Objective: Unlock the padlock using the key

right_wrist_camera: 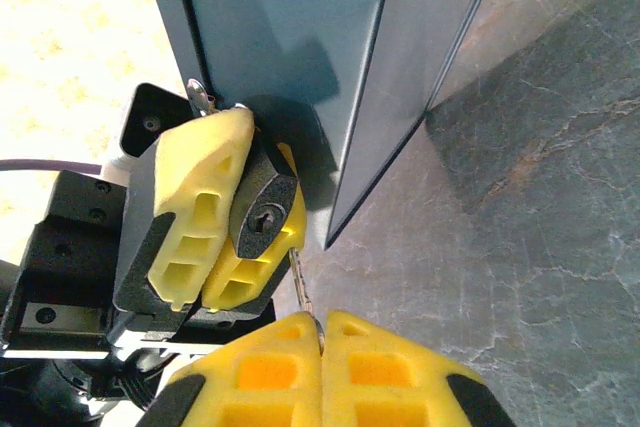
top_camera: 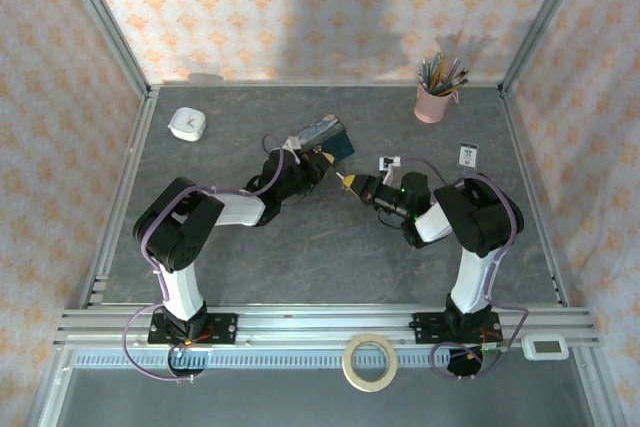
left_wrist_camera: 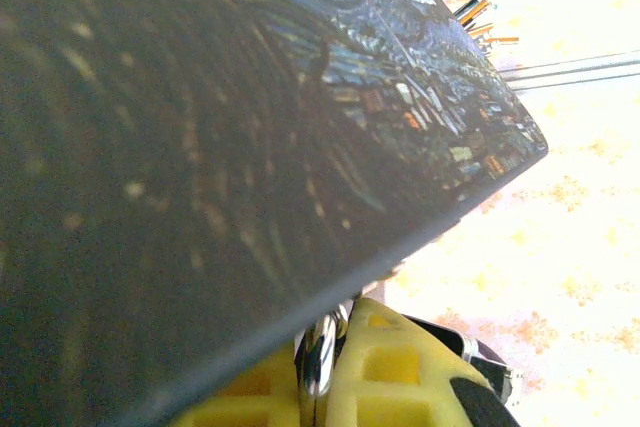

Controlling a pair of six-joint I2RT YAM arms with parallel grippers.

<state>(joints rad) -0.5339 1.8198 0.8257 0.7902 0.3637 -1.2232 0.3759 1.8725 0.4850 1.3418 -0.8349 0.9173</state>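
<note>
L gripper clamps padlock, shackle mostly hidden behind pads; R gripper pinches key, only its thin blade showing, near keyhole; blue box cut off.

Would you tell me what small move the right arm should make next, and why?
Probably nudge the key across until its tip meets the keyhole, then push in. In the right wrist view the right gripper pinches the key, whose tip sits just off the keyhole, not in it. The left gripper clamps the padlock with the keyhole facing the key.
</note>
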